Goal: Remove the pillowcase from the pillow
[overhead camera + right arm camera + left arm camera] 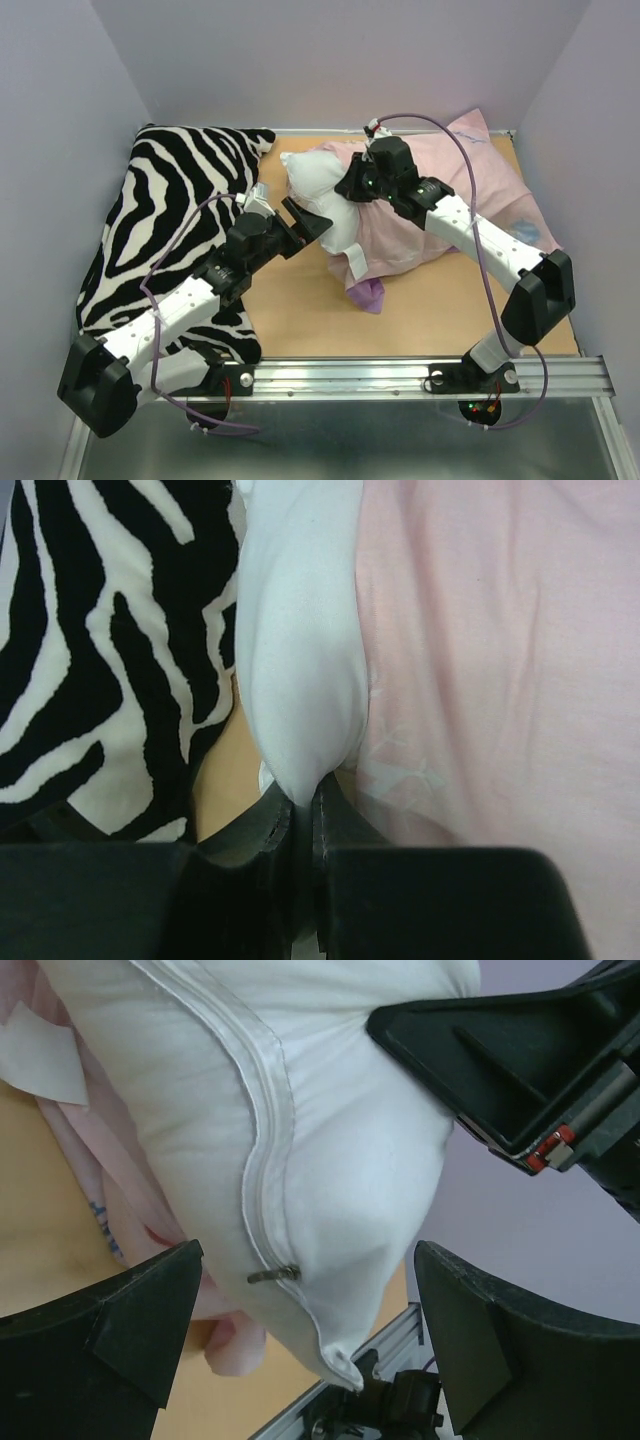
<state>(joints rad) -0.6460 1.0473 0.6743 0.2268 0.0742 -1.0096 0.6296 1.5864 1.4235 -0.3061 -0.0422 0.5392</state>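
The white pillow sticks out of the pillowcase, which is turned pale pink side out and bunched over the pillow's right part; a purple bit hangs at the front. My right gripper is shut on a fold of the pillow, with the pink pillowcase just to its right. My left gripper is open around the pillow's zippered corner. Its fingers stand apart on both sides and do not pinch it. The pillowcase also shows at the left of that view.
A zebra-striped cushion fills the left side, against the left wall, and shows in the right wrist view. A metal rail runs along the near edge. Purple walls close the back and sides. The right gripper's black body is close above my left fingers.
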